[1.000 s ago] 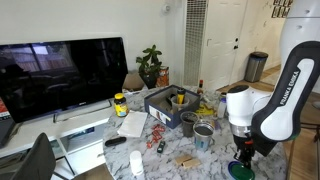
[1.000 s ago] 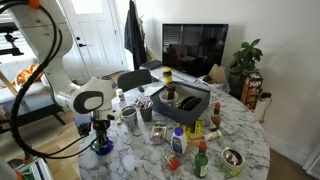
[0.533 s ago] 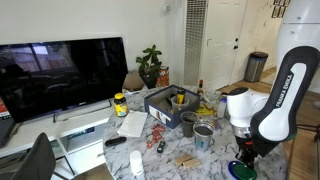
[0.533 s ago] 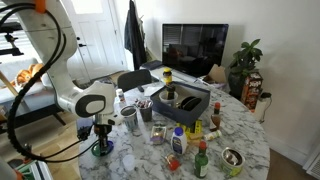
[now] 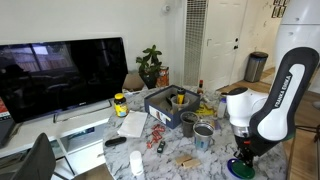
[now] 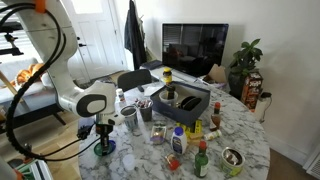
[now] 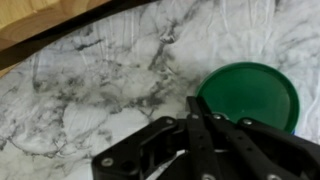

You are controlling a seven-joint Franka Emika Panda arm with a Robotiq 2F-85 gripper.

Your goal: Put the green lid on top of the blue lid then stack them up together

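In the wrist view, bare marbled counter [image 7: 80,90] fills the left. At centre the jaws are pressed together, overlapping the 9 o'clock edge of the green lid [image 7: 250,95], which lies flat at the right.

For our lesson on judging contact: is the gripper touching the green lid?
Cannot tell. In the wrist view the shut gripper overlaps the edge of the green lid, but no view plainly shows contact or a gap.
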